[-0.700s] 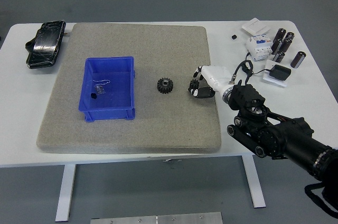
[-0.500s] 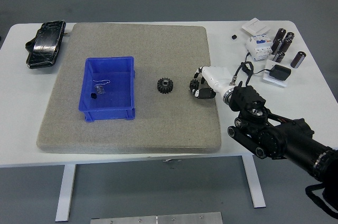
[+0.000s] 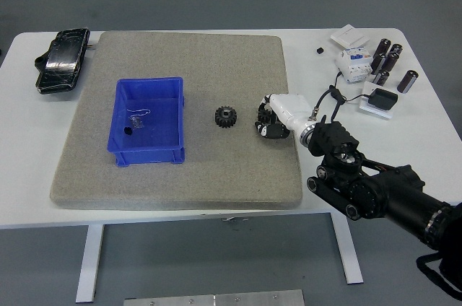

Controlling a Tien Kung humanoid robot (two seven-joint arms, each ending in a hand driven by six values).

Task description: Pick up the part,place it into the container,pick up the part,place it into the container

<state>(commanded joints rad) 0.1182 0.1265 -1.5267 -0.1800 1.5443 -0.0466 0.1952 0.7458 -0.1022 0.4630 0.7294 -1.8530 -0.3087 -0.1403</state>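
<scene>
Your right hand (image 3: 268,120) hovers just right of the black gear (image 3: 227,117) on the grey mat (image 3: 180,169), fingers curled around a second gear. Approach too low and you could knock the gear toward the blue bin (image 3: 149,122).

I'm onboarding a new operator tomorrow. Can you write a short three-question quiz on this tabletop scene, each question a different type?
1. True or false: the black gear already lies inside the blue bin.
2. Which hand is over the grey mat? A) left B) right C) both
3. Fill in: the gear sits between the bin and the robot's ____ hand.

Key: 1 false, it lies on the mat right of the bin. 2 B. 3 right.
</scene>
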